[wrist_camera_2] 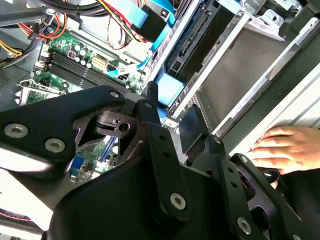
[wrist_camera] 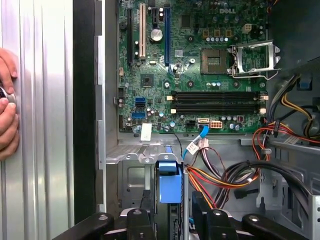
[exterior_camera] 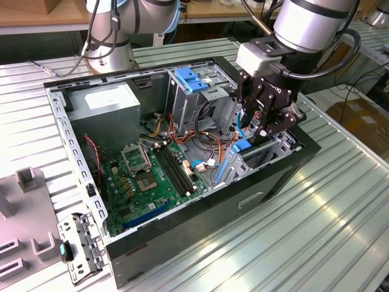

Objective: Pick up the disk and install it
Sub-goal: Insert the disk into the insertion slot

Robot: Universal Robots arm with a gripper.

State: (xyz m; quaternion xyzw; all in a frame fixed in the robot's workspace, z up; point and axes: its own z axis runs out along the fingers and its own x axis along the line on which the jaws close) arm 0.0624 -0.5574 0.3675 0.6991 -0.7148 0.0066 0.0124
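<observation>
Exterior view: hand sat just above the open black case, at the sheet-metal bay in one corner of the case. The disk stood on edge in that bay, blue rail showing. Judged: pick-up done, installing under way. Seating would call for rails square to the bay's guides and a straight push.

Second wrist view: smooth blue plastic against matte black linkage, with the case's bare grey steel beyond.

First wrist view: disk between the case's wall and tangled wires. A person's fingers rested on the ribbed surface outside the case. The hand was part open.
</observation>
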